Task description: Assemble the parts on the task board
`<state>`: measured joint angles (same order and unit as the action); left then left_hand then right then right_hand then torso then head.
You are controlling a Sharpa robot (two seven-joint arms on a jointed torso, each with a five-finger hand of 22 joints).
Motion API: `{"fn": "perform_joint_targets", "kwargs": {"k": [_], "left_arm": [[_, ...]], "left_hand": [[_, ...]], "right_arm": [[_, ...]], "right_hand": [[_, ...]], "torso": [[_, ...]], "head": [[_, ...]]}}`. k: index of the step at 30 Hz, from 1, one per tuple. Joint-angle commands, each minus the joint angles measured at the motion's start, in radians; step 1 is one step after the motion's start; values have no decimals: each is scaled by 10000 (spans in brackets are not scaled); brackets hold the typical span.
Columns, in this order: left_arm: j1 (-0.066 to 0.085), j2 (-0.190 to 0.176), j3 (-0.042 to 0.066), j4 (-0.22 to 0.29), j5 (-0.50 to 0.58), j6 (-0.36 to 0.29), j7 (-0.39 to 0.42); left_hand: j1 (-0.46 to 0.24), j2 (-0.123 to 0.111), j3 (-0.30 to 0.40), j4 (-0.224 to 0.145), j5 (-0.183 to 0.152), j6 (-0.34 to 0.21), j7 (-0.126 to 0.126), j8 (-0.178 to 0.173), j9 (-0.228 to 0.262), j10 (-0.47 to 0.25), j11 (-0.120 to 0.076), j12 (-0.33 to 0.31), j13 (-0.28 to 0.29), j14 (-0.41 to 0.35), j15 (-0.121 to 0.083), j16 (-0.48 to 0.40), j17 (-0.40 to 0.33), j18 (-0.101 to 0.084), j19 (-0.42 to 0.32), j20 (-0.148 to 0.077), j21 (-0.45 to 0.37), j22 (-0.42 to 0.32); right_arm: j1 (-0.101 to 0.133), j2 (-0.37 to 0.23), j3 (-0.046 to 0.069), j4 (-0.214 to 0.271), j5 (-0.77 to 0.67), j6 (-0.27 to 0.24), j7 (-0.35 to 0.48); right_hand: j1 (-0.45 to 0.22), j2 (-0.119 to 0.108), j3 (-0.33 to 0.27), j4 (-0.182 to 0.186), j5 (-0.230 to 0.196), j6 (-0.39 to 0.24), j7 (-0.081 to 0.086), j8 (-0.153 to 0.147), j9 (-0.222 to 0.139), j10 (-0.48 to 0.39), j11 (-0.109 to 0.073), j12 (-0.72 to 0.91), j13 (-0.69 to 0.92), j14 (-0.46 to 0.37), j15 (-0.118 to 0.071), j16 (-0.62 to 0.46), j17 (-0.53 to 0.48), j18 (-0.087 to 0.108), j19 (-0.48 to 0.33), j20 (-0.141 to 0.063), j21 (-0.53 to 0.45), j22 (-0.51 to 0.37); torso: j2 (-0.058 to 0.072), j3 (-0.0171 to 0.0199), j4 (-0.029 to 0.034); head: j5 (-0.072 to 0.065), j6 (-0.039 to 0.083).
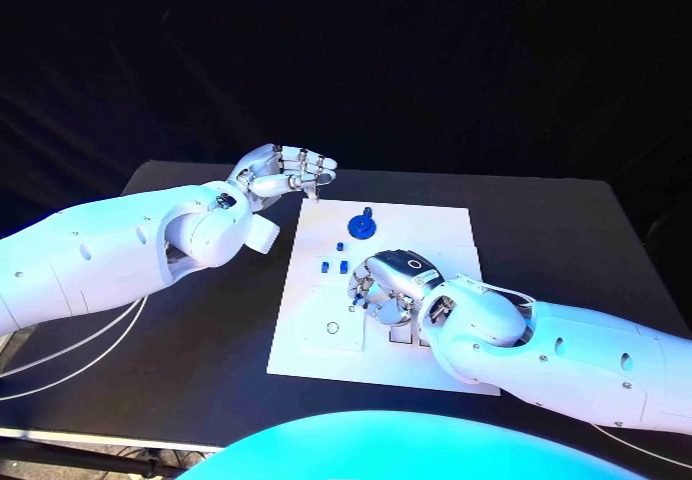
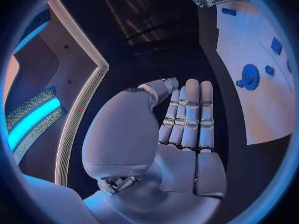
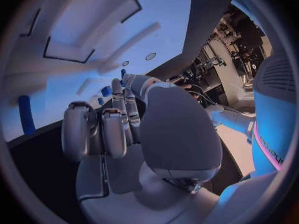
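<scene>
The white task board [image 1: 433, 225] lies in the middle of the black table. A blue gear [image 1: 362, 226] sits near its far edge, with small blue parts [image 1: 336, 267] just in front of it. My left hand [image 1: 289, 170] hovers off the board's far left corner, its fingers [image 2: 190, 114] partly bent and side by side with nothing in them. The gear [image 2: 250, 77] lies off to that hand's side. My right hand [image 1: 387, 290] is low over the board's middle with its fingers [image 3: 115, 129] curled. Small blue parts [image 3: 106, 91] lie close to its fingertips; whether it holds one is unclear.
Rectangular recesses [image 3: 81, 40] and small round holes [image 1: 332, 327] mark the board. A blue peg [image 3: 26, 114] stands near my right hand. Bare black table [image 1: 577, 240] runs around the board, and white cables [image 1: 72, 350] hang by the near left edge.
</scene>
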<state>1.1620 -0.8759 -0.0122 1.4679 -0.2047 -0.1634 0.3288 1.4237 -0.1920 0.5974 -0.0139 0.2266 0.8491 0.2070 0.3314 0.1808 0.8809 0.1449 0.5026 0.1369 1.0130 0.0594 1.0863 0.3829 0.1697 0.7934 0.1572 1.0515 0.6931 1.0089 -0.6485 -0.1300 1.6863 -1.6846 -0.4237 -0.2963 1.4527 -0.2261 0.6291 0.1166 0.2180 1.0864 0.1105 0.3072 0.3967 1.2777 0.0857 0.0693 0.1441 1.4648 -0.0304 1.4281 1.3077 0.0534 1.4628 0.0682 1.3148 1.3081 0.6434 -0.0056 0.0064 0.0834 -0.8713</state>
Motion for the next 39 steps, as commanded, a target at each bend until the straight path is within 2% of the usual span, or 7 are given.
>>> {"fn": "perform_joint_targets", "kwargs": {"k": [1, 21, 29, 32, 36, 39], "left_arm": [[8, 20, 8, 33, 72, 127, 62], [9, 1, 8, 32, 72, 155, 25], [9, -11, 8, 37, 72, 174, 3], [9, -14, 8, 37, 72, 180, -8], [10, -17, 8, 36, 72, 181, -16], [10, -21, 8, 35, 72, 179, -21]], "left_hand": [[3, 75, -46, -11, 38, -8, 31, 35, -12, -47, -4, 68, -15, -62, 41, -52, -9, 150, -55, -2, -57, -16], [-6, 83, -54, -17, 39, -4, 30, 46, -14, -60, -4, 77, -19, -62, 42, -61, -18, 151, -58, 1, -64, -22], [-6, 83, -54, -17, 39, -4, 30, 46, -14, -60, -4, 77, -19, -62, 42, -61, -18, 151, -58, 1, -64, -22], [-6, 83, -54, -17, 39, -4, 30, 46, -14, -60, -4, 77, -19, -62, 42, -61, -18, 151, -58, 1, -64, -22], [-6, 83, -54, -17, 39, -4, 30, 46, -14, -60, -4, 77, -19, -62, 42, -61, -18, 151, -58, 1, -64, -22], [-6, 83, -54, -17, 39, -4, 30, 46, -14, -60, -4, 77, -19, -62, 42, -61, -18, 151, -58, 1, -64, -22]], "right_arm": [[-46, 45, -14, -28, -294, 347, -27], [-148, 278, -50, -235, -561, 427, -212], [-161, 349, -63, -276, -665, 879, -276], [-162, 364, -73, -279, -650, 1016, -196], [-162, 366, -82, -266, -592, 1119, -94], [-162, 352, -89, -247, -565, 1151, -48]], "right_hand": [[-15, 106, 21, -24, 52, 11, 35, 32, 14, 476, -415, -5, -6, 623, -36, -64, 386, -51, 399, -39, -34, 1634], [-26, 106, 25, -28, 44, 9, 36, 32, 18, 477, -414, -8, -7, 622, -34, -64, 386, -50, 398, -37, -37, 1633], [-97, 94, 35, -55, 20, -20, 51, 19, 39, 453, -398, -40, -25, 607, -21, -106, 324, -35, 373, -26, -124, 1606], [-291, 9, -44, -66, -42, -107, 87, -27, 66, 322, -353, -77, -71, 591, 22, -137, 281, -23, 344, 8, -201, 1588], [-700, -219, -258, 67, 3, -307, 118, -179, 38, 60, -277, -84, -151, 587, 91, -137, 275, -7, 303, 70, -313, 1559], [-787, -284, -306, 97, -4, -333, 124, -221, 28, -46, -253, -85, -185, 584, 110, -134, 273, 1, 290, 92, -353, 1549]], "torso": [[7, 0, 3], [5, -9, 4], [-5, -16, 3], [-12, -17, -2], [-13, -12, -2], [-13, -11, -3]], "head": [[18, -14], [48, -14], [30, -14], [27, -14], [28, -14], [30, -14]]}}
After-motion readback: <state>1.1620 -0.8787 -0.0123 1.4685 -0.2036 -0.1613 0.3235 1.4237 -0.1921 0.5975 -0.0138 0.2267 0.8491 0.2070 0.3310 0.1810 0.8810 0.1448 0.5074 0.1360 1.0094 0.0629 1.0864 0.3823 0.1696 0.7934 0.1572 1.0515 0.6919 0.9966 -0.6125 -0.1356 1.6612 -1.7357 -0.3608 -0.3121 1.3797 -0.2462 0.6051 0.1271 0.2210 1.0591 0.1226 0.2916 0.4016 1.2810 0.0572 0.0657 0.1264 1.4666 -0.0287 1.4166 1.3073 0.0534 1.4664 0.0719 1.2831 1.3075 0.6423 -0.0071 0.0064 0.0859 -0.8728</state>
